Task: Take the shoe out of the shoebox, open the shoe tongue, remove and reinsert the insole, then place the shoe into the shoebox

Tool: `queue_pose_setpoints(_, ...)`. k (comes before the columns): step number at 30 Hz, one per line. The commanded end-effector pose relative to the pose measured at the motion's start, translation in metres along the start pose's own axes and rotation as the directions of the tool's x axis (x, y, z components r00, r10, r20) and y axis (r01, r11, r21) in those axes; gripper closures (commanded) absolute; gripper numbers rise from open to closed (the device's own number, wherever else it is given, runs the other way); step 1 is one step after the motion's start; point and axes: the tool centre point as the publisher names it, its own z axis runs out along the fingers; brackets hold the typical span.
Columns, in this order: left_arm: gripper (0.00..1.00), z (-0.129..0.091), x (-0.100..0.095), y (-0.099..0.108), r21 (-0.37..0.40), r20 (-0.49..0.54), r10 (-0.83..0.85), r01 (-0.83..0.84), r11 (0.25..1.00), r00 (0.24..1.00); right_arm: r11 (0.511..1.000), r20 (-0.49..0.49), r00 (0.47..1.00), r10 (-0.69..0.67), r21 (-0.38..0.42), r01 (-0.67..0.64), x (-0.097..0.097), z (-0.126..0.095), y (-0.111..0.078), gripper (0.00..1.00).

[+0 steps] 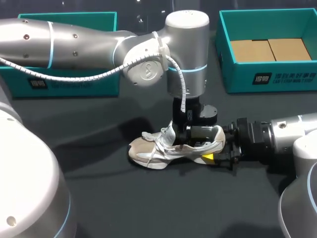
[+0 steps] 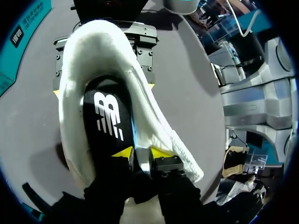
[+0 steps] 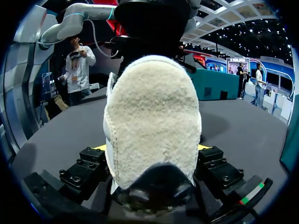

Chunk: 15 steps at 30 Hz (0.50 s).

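Head view: two teal boxes stand at the table's far edge. The right shoebox (image 1: 225,52) is open, with flat brown cardboard sheets (image 1: 270,49) lying on its floor. The left shoebox (image 1: 74,82) is half hidden behind the left arm (image 1: 74,39), so I cannot tell what is in it. The shoe (image 1: 166,148) is in neither box. It sits on its sole mid-table on the dark tabletop (image 1: 148,198), toe toward the robot's left and well apart from both boxes. A band of tabletop lies between it and each box, and a wider stretch runs toward the near edge. The left gripper (image 1: 195,135) comes straight down into the shoe's opening. The right gripper (image 1: 217,151) comes in level from the right at the heel end (one yellow tip shows low beside the sole). Left wrist view: looking down into the shoe, the black insole (image 2: 105,116) lies inside, ringed by the white padded collar (image 2: 156,126). The yellow fingertips (image 2: 122,152) are nearly together, but still slightly apart at the insole's raised edge just inside the collar. Right wrist view: the fuzzy beige heel (image 3: 152,121) fills the space between the fingers (image 3: 212,165). They press it from both sides, so this hand is clamped on the shoe. The left gripper's dark body stands over the opening, and grey tabletop runs off on either side of the shoe.
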Motion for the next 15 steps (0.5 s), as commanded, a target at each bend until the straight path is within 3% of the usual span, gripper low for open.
queue_pose_setpoints(1,0.6,0.008,0.006,0.006,0.016,0.038,-0.009,0.008,1.0,0.999,1.0,0.0,1.0,0.0,0.004,0.0,0.001,-0.001,0.0,1.0)
queue_pose_setpoints(4,0.53,0.014,0.002,0.004,0.015,0.064,-0.02,0.019,1.0,0.998,1.0,0.0,1.0,0.0,0.004,0.0,0.001,-0.001,0.0,1.0)
queue_pose_setpoints(15,0.56,0.036,-0.024,-0.003,0.003,0.248,-0.059,0.061,0.998,0.967,1.0,0.0,1.0,0.0,0.004,0.0,0.001,-0.001,0.0,1.0)
